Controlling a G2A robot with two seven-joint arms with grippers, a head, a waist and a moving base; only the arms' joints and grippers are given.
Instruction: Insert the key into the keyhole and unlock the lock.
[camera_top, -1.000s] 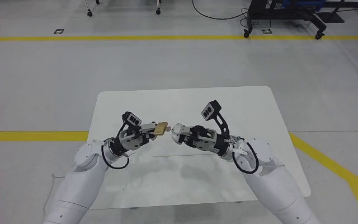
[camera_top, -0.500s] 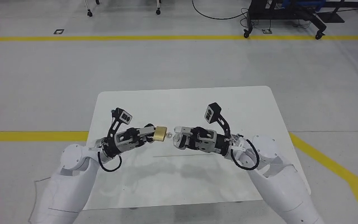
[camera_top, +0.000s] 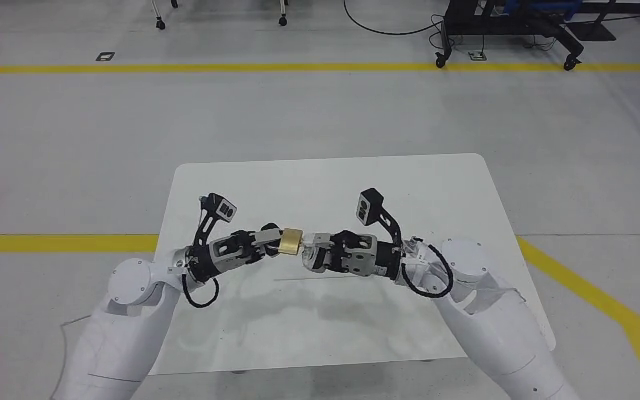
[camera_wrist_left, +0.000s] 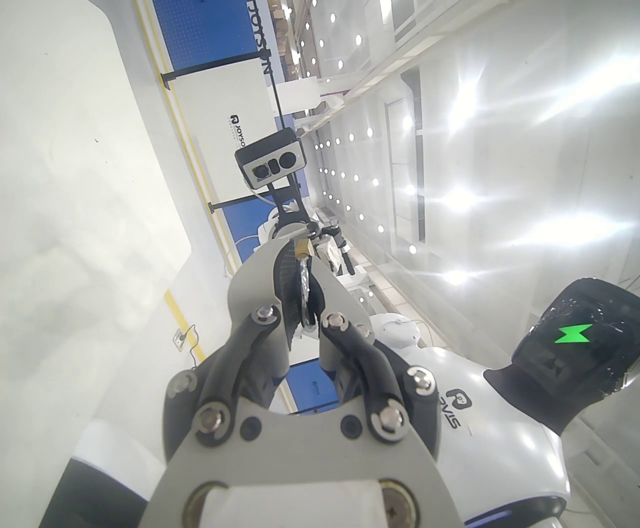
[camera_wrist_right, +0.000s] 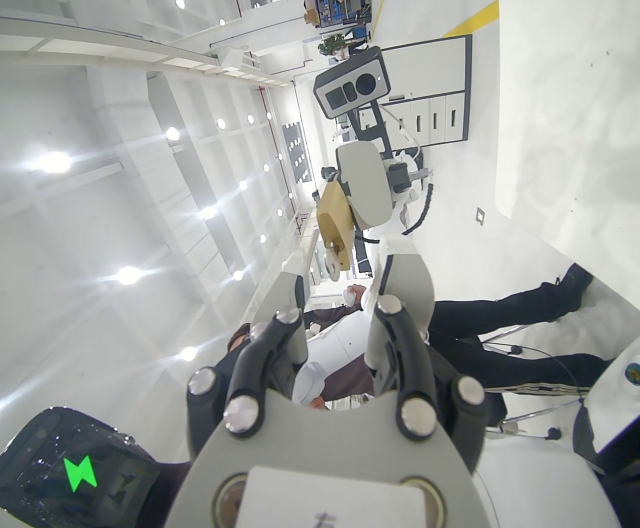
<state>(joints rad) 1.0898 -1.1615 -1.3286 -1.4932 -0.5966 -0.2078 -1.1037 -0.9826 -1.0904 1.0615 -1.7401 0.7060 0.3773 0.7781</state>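
The brass padlock (camera_top: 291, 240) hangs in the air over the white table (camera_top: 420, 190), between both arms. My left gripper (camera_top: 268, 241) is shut on its steel shackle (camera_wrist_left: 305, 295), and a bit of the brass body (camera_wrist_left: 301, 246) peeks past the fingertips. In the right wrist view the padlock (camera_wrist_right: 334, 220) faces me bottom first, with the silver key (camera_wrist_right: 332, 265) sticking out of its keyhole. My right gripper (camera_wrist_right: 345, 257) is open, its fingers standing on either side of the key without clamping it. From above, the right gripper (camera_top: 312, 244) sits right at the lock's end.
The table's front edge runs close under both forearms. A yellow floor line (camera_top: 70, 242) passes on both sides of the table. A wheeled black frame (camera_top: 510, 30) stands far behind.
The left gripper has turned and levelled the padlock, keeping it in about the same place. The right gripper has moved left until it meets the lock, closing the gap.
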